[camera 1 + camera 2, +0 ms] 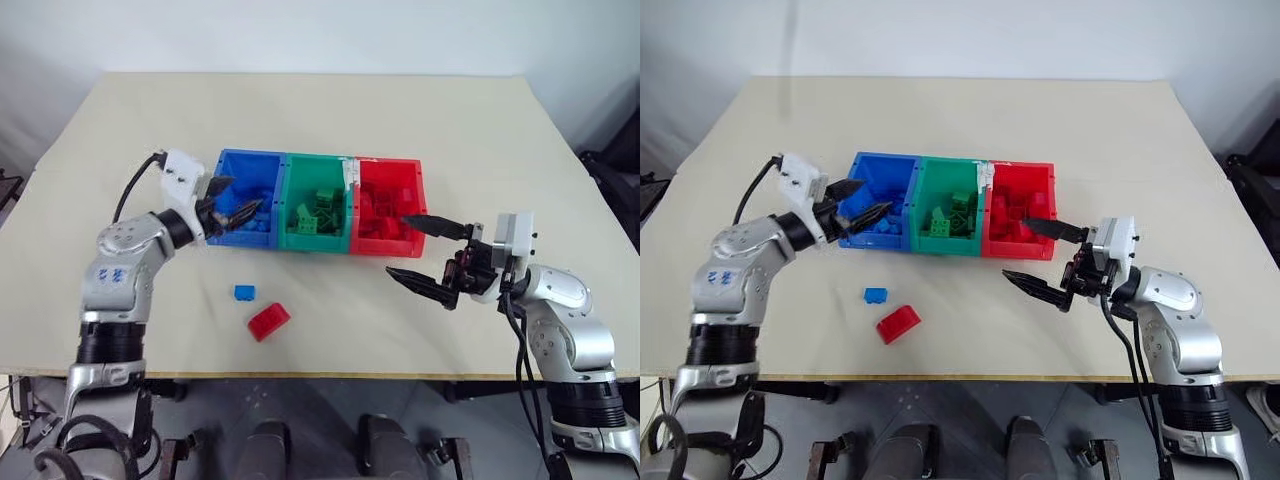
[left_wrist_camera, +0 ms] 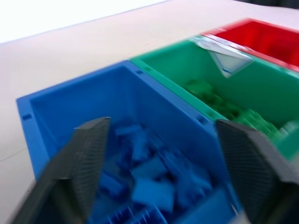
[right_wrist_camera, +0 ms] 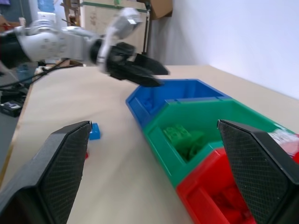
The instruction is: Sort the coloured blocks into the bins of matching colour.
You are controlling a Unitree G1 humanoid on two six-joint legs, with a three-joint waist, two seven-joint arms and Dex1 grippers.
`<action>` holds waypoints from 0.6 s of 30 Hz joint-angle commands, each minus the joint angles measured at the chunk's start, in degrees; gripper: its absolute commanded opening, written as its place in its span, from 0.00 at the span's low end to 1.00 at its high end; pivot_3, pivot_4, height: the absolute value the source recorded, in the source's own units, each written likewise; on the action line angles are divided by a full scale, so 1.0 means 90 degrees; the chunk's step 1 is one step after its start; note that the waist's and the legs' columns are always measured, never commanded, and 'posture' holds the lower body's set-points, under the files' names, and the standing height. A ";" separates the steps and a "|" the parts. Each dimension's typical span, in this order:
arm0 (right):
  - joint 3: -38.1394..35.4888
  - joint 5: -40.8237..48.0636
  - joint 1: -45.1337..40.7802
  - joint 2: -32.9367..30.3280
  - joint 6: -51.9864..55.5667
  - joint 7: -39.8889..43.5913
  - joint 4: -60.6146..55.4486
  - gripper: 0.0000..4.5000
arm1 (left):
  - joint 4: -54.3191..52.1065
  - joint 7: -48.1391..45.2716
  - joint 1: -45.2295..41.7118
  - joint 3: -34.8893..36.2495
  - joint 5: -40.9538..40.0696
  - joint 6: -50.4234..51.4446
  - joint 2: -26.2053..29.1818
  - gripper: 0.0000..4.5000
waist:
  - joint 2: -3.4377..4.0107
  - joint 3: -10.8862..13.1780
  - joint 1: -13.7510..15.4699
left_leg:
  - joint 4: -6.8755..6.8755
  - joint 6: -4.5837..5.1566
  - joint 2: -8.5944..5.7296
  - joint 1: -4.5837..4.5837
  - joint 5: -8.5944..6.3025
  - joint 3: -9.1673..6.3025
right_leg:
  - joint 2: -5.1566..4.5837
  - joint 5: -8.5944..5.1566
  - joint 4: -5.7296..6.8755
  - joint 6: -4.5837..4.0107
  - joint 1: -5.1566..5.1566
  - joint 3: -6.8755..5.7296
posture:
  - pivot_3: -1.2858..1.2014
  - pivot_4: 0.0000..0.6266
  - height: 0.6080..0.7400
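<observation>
The left gripper [image 2: 159, 154] stood spread over the blue bin [image 2: 93, 105] — blue blocks [image 2: 152, 186] heaped inside — with green bin [image 2: 261, 88] and red bin [image 2: 261, 37] beyond.

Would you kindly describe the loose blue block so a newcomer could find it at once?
Start at the row of three joined bins in the middle of the table. On the bare tabletop nearer the robot, in front of the blue bin, lies the blue block. It is smaller than the red block beside it.
</observation>
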 commanded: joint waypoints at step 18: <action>0.0598 -0.0387 -0.0295 -0.0435 -0.0680 0.1724 0.0850 1.00 | -0.2646 -0.2291 0.5245 0.2842 -0.1497 -0.0957 0.1371 0.99 | 0.0002 0.0001 0.0038 | -0.0009 0.0032 0.0005 0.0008 -0.0026 0.0006 | -0.0011 -0.0005 -0.0030 -0.0009 0.0004 0.0001 | 0.52 0.24 1.00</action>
